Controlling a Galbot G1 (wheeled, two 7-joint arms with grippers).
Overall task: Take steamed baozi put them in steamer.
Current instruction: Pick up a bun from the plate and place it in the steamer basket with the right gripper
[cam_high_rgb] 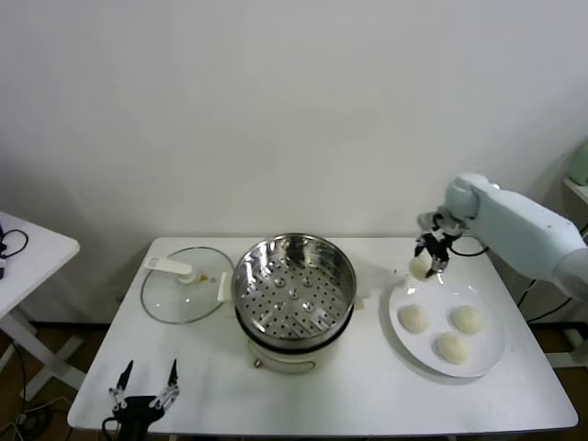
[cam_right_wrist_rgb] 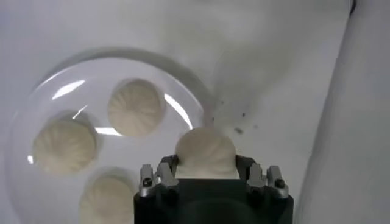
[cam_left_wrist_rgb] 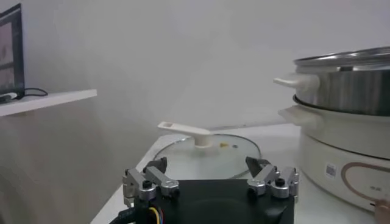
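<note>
1 baozi sits pinched in the right gripper near the counter's far right edge; it should stay level to the steamer; the left gripper, fingers spread, waits at the near left corner.

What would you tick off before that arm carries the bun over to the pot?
1. Right gripper jaws shut on a baozi: ok.
2. Bun lifted off the plate: ok.
3. Steamer open, tray bare: ok.
4. Glass lid lies aside on the table: ok.
5. Left gripper parked at the near table edge, clear of the path: ok.
6. Firmness of the grip: cannot tell.
</note>
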